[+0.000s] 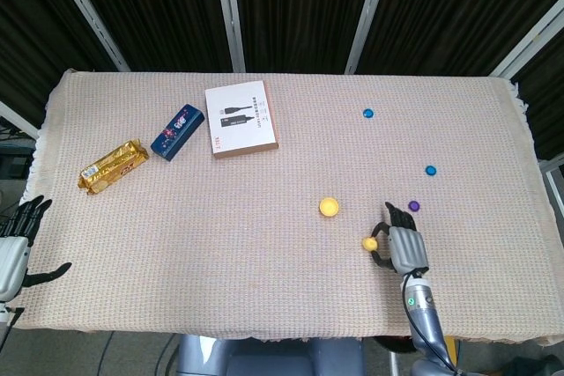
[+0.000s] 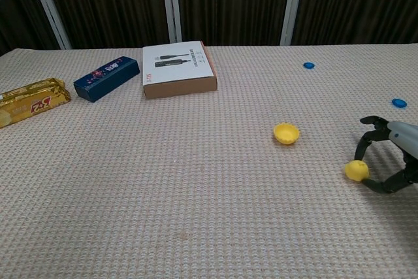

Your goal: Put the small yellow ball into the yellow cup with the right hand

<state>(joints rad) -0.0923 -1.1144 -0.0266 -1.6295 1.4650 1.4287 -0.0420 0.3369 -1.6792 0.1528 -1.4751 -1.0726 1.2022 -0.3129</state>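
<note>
Right of the table's middle, the right hand (image 2: 394, 161) pinches the small yellow ball (image 2: 356, 170) between thumb and curled fingers — held at the fingertips, just above the cloth. The yellow cup (image 2: 287, 133) stands upright nearby, to the ball's left. The left hand (image 1: 16, 242) rests at the far left edge, fingers spread — holding nothing.

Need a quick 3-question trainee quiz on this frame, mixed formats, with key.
1. True or false: the small yellow ball already sits inside the yellow cup.
2. Which hand is at the ball? A) left hand B) right hand
3. Fill in: the white box lies next to a ___ box on the cloth.

Key: 1 false, it is on the cloth at the right hand's fingers; 2 B; 3 blue.
</note>
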